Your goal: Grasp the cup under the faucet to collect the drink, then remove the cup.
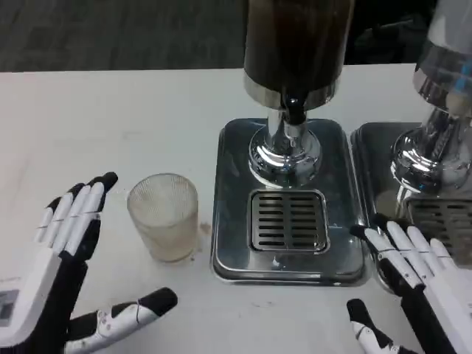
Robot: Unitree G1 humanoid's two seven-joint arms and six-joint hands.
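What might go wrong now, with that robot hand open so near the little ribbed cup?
1. The left robot hand is open just left of the cup, not yet holding it; a clumsy close could tip the cup or knock it aside.
2. The cup stands on the table, beside the drip tray rather than under the faucet, so pouring now would probably miss it.
3. The right robot hand lies over the tray's edge and might bump it.

Second dispenser [441,110] at white table's [110,125] right edge
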